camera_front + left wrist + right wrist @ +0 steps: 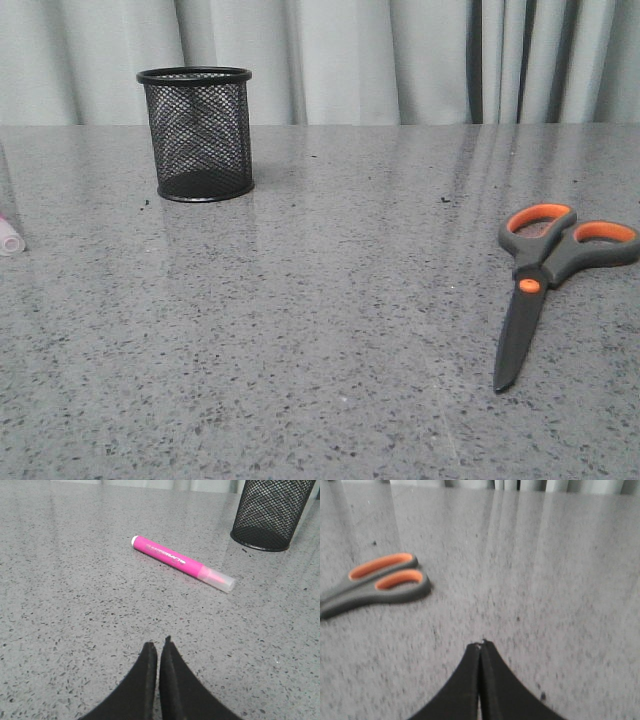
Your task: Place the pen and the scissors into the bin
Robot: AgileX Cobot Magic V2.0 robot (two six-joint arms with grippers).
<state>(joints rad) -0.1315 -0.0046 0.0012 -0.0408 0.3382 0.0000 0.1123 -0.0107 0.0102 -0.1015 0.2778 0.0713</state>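
With both the left gripper (158,647) and the right gripper (480,645) clenched on nothing, the pen (182,563) lying at the left wrist frame's centre, below-left of the bin (267,512), is best approached with jaws opened across its barrel, while the scissors (545,280) are left flat at the front frame's right.

- A polished, speckled grey stone-like tabletop (330,340) is seen.
- The black cylindrical wire-mesh cup (198,133) looks metallic.
- The magenta marker pen (182,563) appears glossy plastic.

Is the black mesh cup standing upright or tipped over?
Upright. The bin rests on its solid base on the table, its round rim on top and level, its open mouth upward.
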